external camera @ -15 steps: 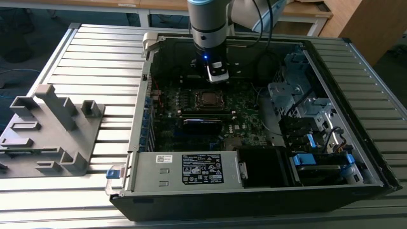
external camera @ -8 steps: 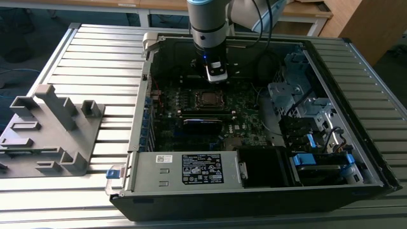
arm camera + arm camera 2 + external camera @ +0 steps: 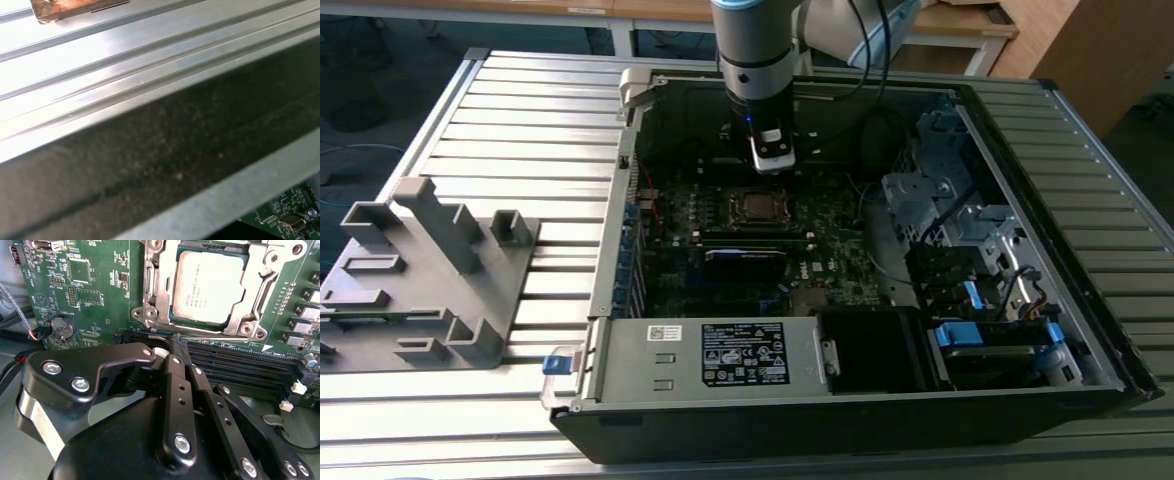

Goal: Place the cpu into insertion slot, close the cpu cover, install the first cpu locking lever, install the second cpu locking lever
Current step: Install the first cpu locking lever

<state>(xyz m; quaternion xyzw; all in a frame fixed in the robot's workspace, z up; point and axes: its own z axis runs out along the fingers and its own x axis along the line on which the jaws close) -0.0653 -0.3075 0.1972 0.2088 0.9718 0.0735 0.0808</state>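
Note:
The cpu (image 3: 210, 286) lies flat in the insertion slot (image 3: 171, 315) on the green motherboard, seen too in the exterior view (image 3: 757, 207). The silvery cpu cover (image 3: 152, 287) is folded down around it, framing its metal top. Thin metal levers (image 3: 270, 271) run along the cover's sides; whether they are latched is unclear. My gripper (image 3: 178, 346) hovers shut with nothing in it, its tips just off the cover's edge, over the black memory slots. In the exterior view the gripper (image 3: 773, 168) hangs inside the open case, a little behind the socket.
Black memory slots (image 3: 240, 365) and a coin battery (image 3: 62, 327) flank the socket. A labelled grey power supply (image 3: 720, 355) sits at the case front, drive bays with blue tabs (image 3: 994, 340) at the exterior view's right. A grey fixture (image 3: 427, 270) stands on the slatted table.

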